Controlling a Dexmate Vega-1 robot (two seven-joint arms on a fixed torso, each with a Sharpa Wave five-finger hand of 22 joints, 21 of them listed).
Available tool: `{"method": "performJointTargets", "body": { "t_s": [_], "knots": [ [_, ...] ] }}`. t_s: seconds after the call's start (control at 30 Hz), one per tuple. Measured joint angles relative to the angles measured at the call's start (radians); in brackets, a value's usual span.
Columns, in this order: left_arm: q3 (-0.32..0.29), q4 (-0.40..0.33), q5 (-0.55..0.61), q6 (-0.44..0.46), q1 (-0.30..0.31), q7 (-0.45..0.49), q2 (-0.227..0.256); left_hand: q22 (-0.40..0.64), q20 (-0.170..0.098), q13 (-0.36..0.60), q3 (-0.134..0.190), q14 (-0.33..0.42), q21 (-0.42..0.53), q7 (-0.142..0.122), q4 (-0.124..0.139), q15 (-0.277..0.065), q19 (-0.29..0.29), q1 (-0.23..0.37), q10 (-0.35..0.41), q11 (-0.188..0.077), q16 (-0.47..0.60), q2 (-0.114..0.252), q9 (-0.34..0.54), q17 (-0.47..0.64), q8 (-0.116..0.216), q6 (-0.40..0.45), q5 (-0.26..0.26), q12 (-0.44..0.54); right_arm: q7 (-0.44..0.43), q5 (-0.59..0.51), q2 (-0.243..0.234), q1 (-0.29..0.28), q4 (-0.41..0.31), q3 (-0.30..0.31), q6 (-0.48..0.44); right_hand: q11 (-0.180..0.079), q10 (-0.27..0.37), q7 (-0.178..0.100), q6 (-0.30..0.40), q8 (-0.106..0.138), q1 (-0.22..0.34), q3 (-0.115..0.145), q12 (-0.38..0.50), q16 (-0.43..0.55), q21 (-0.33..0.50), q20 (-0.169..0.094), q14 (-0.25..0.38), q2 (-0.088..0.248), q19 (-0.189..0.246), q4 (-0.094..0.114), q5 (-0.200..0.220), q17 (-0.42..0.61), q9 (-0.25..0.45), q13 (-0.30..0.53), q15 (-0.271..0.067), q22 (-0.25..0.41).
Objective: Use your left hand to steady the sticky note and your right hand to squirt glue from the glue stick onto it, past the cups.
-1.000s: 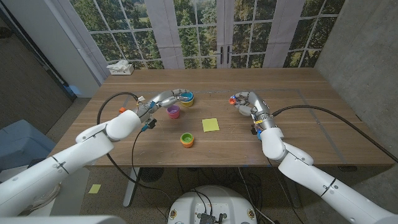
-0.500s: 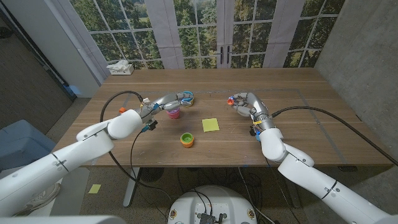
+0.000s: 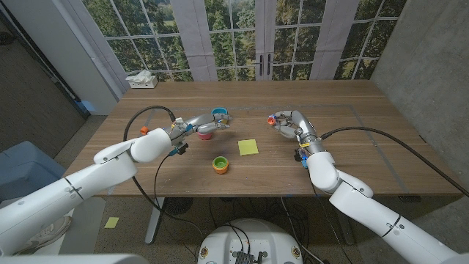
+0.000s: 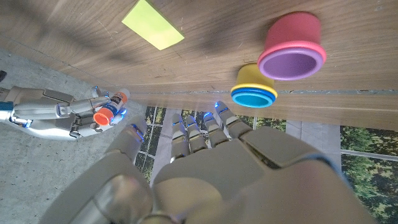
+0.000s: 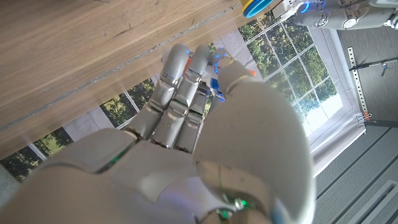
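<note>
Wooden table (image 3: 352, 147), long, set before tall paned windows. Tissue box (image 3: 141, 81) at the far left corner.

Left arm (image 3: 88, 172) in from the near left, reaching toward table centre. Right arm (image 3: 366, 205) in from the near right, black cable trailing off toward the right edge.

Left hand (image 3: 201, 123) held out over the table, fingers stretched forward and apart, gripping nothing; in the left wrist view the same hand (image 4: 211, 168) seen from the back, fingers extended, nothing in them. Fingertips well above and to the right of the pink cup with purple rim (image 3: 206, 132), not touching it.

Right hand (image 3: 287, 123) on the right of centre, fingers curled around the glue stick (image 3: 273, 117); left wrist view shows it plainly, right hand (image 4: 53, 115) wrapped on the glue stick (image 4: 107, 114), orange cap poking out past the fingers. Right wrist view: back of the hand (image 5: 205, 124), fingers bunched.

Cups: yellow cup with blue rim (image 3: 219, 114) just beyond the left fingertips; orange cup with green rim (image 3: 220, 164) nearer the front edge, apart from the others.

Sticky note (image 3: 248, 147), yellow-green, flat on the wood between the two hands, touched by neither; right of the pink cup, left of the right hand.
</note>
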Motion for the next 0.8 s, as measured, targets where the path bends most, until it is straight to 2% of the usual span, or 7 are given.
{"method": "performJointTargets", "body": {
  "t_s": [0.8],
  "knots": [
    [0.037, -0.038, 0.104, 0.029, -0.016, -0.061, 0.010, 0.005, 0.003, 0.000, 0.005, -0.010, -0.022, -0.001, 0.021, -0.001, -0.003, -0.022, 0.000, 0.000, -0.009, -0.010, 0.000, -0.002, 0.000, 0.009, 0.004, -0.001, 0.051, 0.125, -0.020, -0.031, -0.052, 0.028, 0.014, 0.000, 0.000, 0.000, 0.000, 0.003, 0.000, -0.001, 0.004, -0.004, 0.000, 0.000, 0.000, 0.000, 0.000, -0.002, 0.005, 0.000, 0.006, -0.007, 0.000, 0.000]
  ]
}}
